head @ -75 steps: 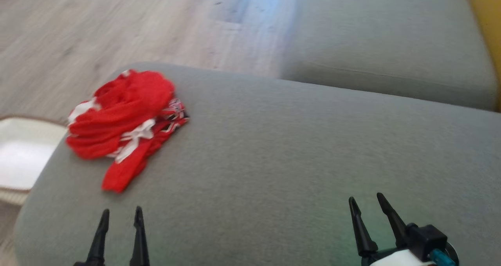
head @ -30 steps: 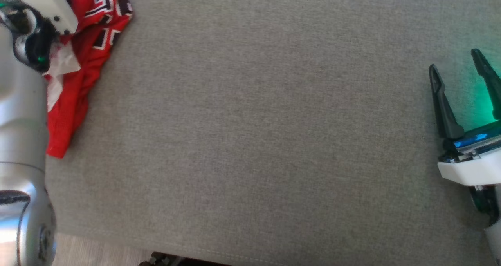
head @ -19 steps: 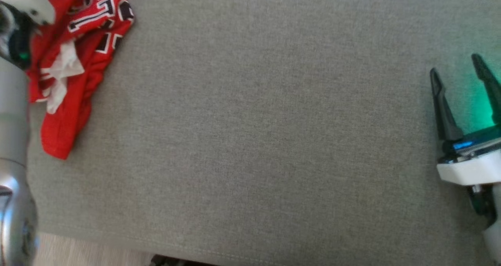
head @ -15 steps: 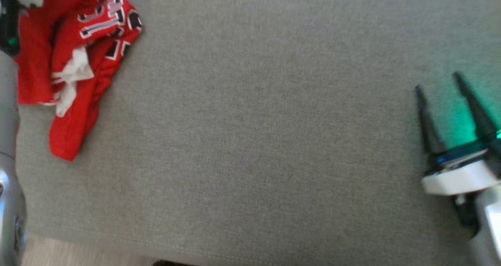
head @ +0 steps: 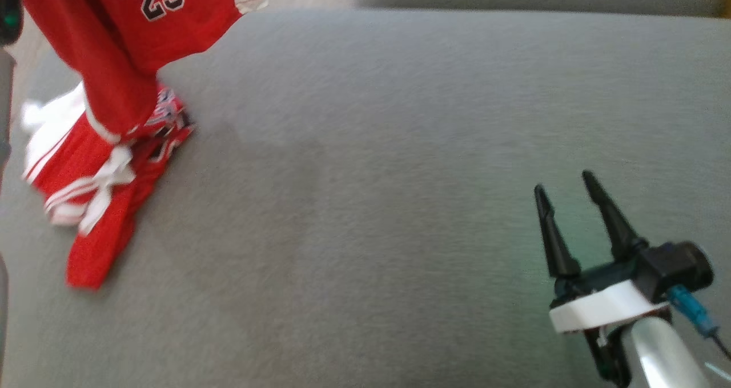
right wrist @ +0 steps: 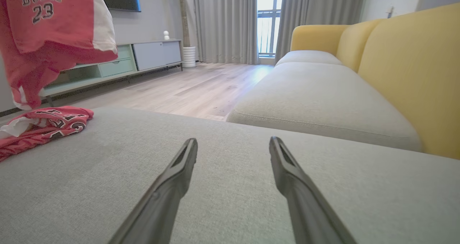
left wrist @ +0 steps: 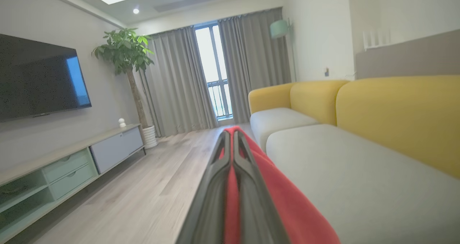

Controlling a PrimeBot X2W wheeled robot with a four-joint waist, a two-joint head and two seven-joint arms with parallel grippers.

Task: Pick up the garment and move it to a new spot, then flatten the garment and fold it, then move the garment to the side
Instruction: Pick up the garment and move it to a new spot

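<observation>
Cloth comes first, at the far left: the left tool (left wrist: 231, 136) is clenched on a fold of the red garment (head: 131, 39), its two fingers pressed together with red fabric pinched between them in the left wrist view. From that grip the garment hangs as a long drape. Its upper part, bearing the number 23, is held clear of the grey sofa seat (head: 371, 176), and its lower end hangs just above a separate red garment that lies bunched, with white trim, on the seat's left end. Its long axis runs from the raised grip down towards the heap, roughly up and down the head view.

The coming move, as I judge it, is a carry rightward. The bare middle of the seat lies to the right of the held cloth, and the left arm is plainly the nearer one. Well apart at the right, the right tool (head: 562, 182) sits low over the seat, released, fingers spread with nothing between them.

The head view's left edge cuts off the left arm, so I cannot tell which part of the garment is pinched. The heap is blurred
</observation>
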